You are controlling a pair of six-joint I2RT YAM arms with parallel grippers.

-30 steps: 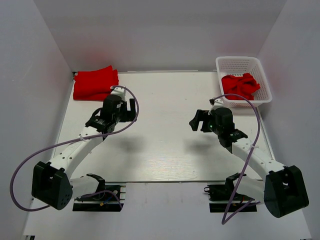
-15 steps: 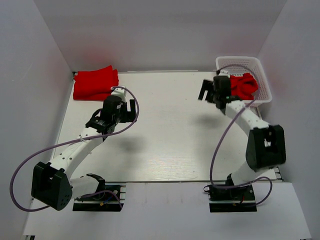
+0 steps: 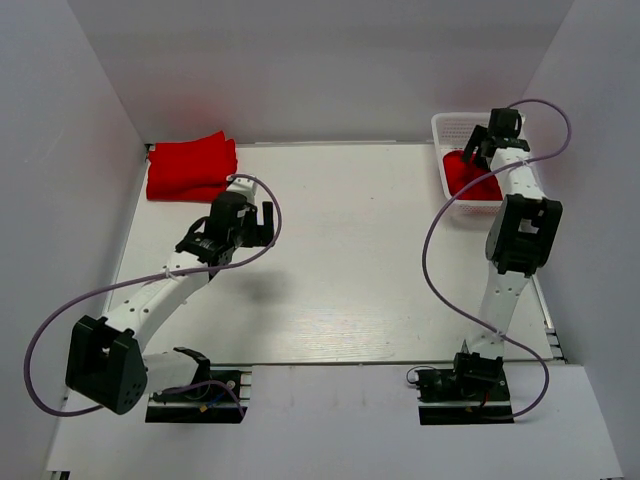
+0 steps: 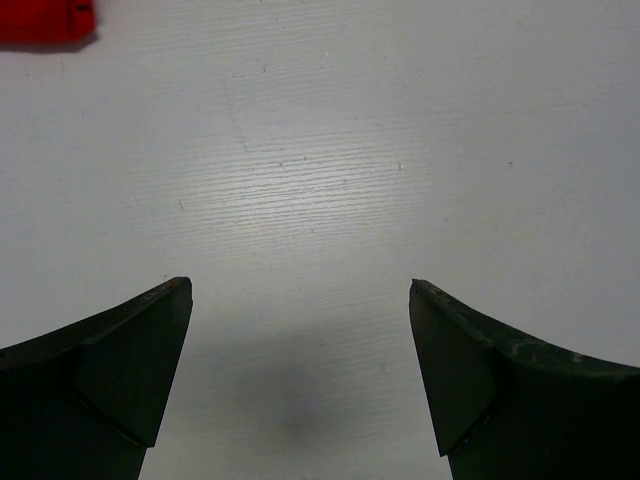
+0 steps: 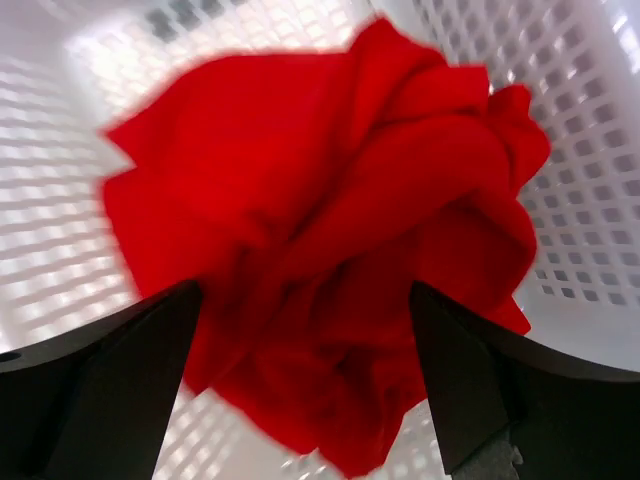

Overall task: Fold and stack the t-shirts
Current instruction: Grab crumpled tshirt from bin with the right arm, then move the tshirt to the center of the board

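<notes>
A folded red t-shirt (image 3: 192, 167) lies at the table's far left corner; its edge shows in the left wrist view (image 4: 45, 20). A crumpled red t-shirt (image 3: 464, 176) lies in the white mesh basket (image 3: 452, 127) at the far right; it fills the right wrist view (image 5: 320, 230). My right gripper (image 3: 488, 146) hangs over the basket, open, its fingers either side of the crumpled shirt and above it. My left gripper (image 3: 256, 222) is open and empty over bare table, right of the folded shirt.
White walls enclose the table on three sides. The basket's mesh walls (image 5: 590, 150) surround the crumpled shirt closely. The right arm stands tall along the right edge, its purple cable (image 3: 436, 240) looping over the table.
My right arm has swung from the table's middle right up and back, bringing its gripper over the basket. My left arm has barely moved.
</notes>
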